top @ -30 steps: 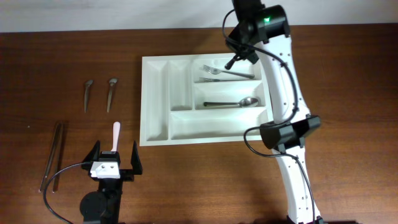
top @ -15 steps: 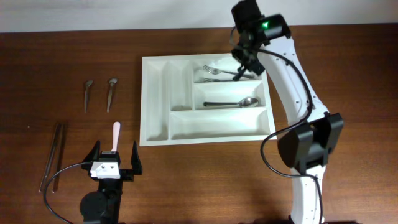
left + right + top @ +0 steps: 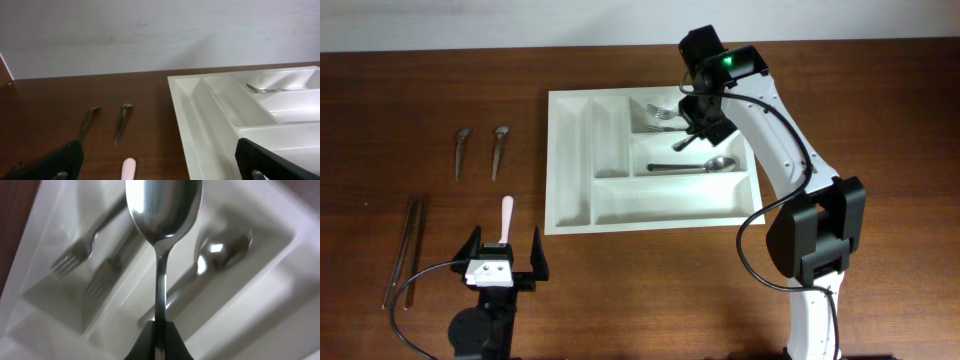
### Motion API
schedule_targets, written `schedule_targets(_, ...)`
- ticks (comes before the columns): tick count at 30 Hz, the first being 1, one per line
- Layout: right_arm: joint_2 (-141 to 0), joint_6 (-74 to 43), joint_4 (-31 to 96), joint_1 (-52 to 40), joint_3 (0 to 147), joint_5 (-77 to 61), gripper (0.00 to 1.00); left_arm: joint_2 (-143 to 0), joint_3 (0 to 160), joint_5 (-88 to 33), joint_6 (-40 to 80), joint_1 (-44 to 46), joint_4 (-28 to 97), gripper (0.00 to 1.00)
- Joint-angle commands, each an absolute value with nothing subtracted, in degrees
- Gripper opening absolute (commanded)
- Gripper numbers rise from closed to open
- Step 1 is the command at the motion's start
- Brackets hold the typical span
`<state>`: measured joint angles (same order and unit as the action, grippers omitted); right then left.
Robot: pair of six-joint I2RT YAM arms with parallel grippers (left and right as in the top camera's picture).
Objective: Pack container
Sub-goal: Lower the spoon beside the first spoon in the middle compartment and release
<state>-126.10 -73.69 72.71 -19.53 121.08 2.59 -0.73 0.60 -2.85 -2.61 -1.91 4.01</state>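
The container [image 3: 570,160] is a white compartment tray at the table's middle. Two forks [image 3: 663,113] lie in its far right compartment and a spoon [image 3: 698,166] in the one below. My right gripper [image 3: 696,132] hovers over that spoon compartment, shut on a steel spoon [image 3: 163,210] by its handle, bowl pointing away from the fingers [image 3: 172,342]. My left gripper [image 3: 505,262] rests open near the front left, a pink handle [image 3: 506,214] lying just ahead between its fingers [image 3: 55,162]. The tray's left rim [image 3: 187,125] shows in the left wrist view.
Two small spoons [image 3: 461,151] [image 3: 499,149] lie side by side left of the tray. Two long, thin sticks lie near the left front edge. The right arm's base stands right of the tray's front corner.
My right gripper, still holding the spoon, has come forward from above the fork compartment to above the spoon compartment. The left arm has not moved.
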Motion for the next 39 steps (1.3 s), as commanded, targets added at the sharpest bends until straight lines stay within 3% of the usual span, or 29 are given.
schedule_targets(1,-123.24,-82.70,72.58,-19.97,119.72,-2.39,0.04,-0.34,0.51,-3.66,-3.29,-2.04,4.40,0.99)
schedule_targets(9,-123.26,-90.56,71.85,-20.25,112.66,-2.02,0.04,-0.34,0.51,-3.66,-3.29,-2.04,4.38,0.99)
schedule_targets(29,-123.85,-90.52,64.31,-20.69,108.51,1.96,0.04,-0.34,0.51,-3.66,-3.29,-2.04,4.38,0.99)
schedule_targets(39,-124.14,-90.52,62.52,-20.71,108.51,1.78,0.11,-0.34,0.51,-3.66,-3.29,-2.04,4.38,0.99)
